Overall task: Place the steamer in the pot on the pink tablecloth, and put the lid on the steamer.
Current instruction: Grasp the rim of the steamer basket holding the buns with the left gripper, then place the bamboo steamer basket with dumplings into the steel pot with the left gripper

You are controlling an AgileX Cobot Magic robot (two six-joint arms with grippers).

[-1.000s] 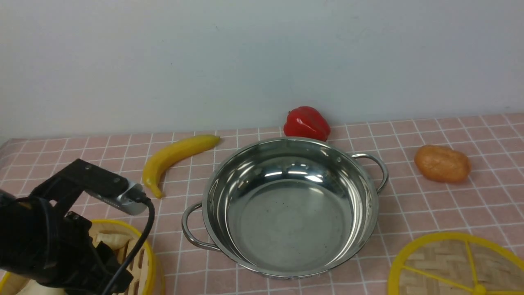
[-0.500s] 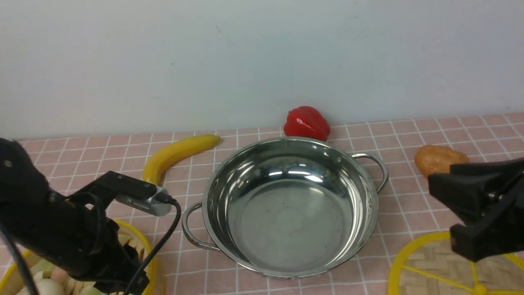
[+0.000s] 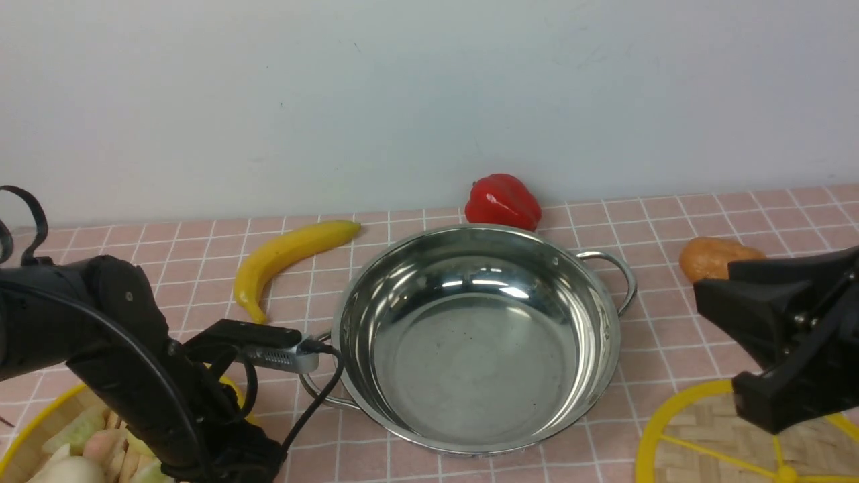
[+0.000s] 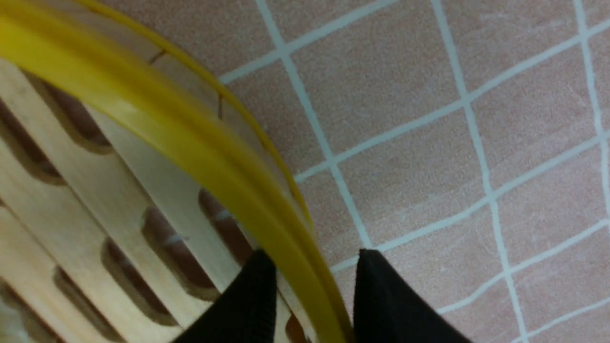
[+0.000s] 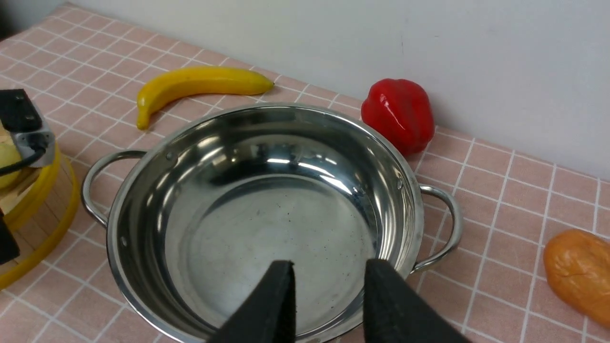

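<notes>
The steamer (image 3: 37, 424), a bamboo basket with a yellow rim and pale toy food, sits at the near left corner of the pink tablecloth (image 3: 671, 335). My left gripper (image 4: 314, 259) is open and straddles the steamer's rim (image 4: 190, 143), one finger inside and one outside. The empty steel pot (image 3: 402, 282) stands in the middle. The woven lid (image 3: 711, 436) lies flat at the near right. My right gripper (image 5: 329, 267) is open and empty, hovering above the lid and pointing at the pot (image 5: 143, 205).
A yellow banana (image 3: 288, 258) lies behind the pot on the left. A red pepper (image 3: 503, 201) sits against the back wall. An orange potato-like toy (image 3: 711, 258) lies to the pot's right, partly behind my right arm (image 3: 792, 335).
My left arm has dropped and swung right, onto the steamer's rim by the pot's handle. My right arm came in from the right and has edged slightly left.
</notes>
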